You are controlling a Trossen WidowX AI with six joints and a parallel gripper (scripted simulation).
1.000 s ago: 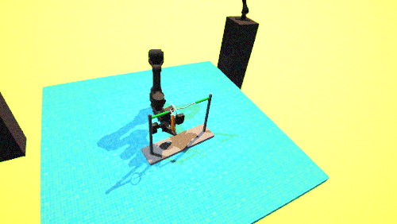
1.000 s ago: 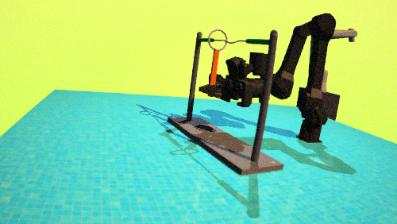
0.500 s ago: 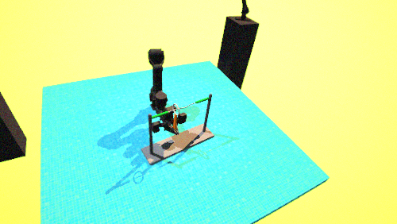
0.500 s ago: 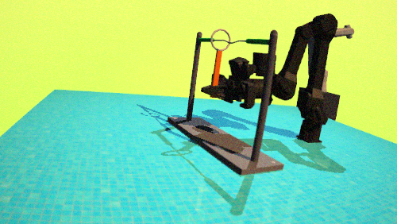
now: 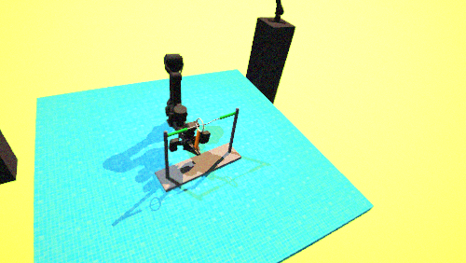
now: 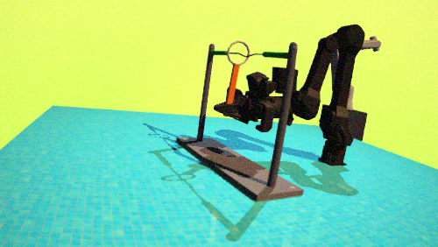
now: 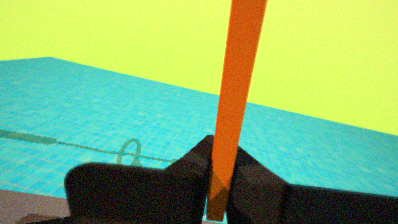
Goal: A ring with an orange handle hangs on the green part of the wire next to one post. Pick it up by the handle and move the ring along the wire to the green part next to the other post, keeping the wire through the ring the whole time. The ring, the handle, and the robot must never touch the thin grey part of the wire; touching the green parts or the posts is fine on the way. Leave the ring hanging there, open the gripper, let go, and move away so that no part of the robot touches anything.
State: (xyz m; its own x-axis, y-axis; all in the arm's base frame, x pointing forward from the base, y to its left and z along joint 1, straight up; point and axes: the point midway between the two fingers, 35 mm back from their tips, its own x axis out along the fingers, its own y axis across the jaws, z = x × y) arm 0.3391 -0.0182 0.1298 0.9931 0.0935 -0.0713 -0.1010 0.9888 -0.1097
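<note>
The ring [image 5: 199, 123] [image 6: 238, 52] is around the wire, a little past the green part [image 5: 176, 132] [image 6: 219, 52] and over the thin grey wire [image 6: 256, 54], which runs through its middle. Its orange handle [image 5: 198, 137] [image 6: 234, 81] [image 7: 235, 100] hangs down from it. My gripper [image 5: 198, 147] [image 6: 229, 103] [image 7: 216, 142] is shut on the handle's lower end. The other green part [image 5: 226, 114] [image 6: 276, 54] sits by the other post [image 5: 235, 131] [image 6: 282, 118]. The post nearest the ring [image 5: 166, 156] [image 6: 205, 96] stands close by.
Both posts stand on a grey-brown base plate [image 5: 224, 160] [image 6: 263, 184]. My arm's base [image 6: 339, 131] stands behind the frame. A tall black box [image 5: 270, 56] stands at the mat's far corner and another dark box [image 5: 6, 163] at the left edge.
</note>
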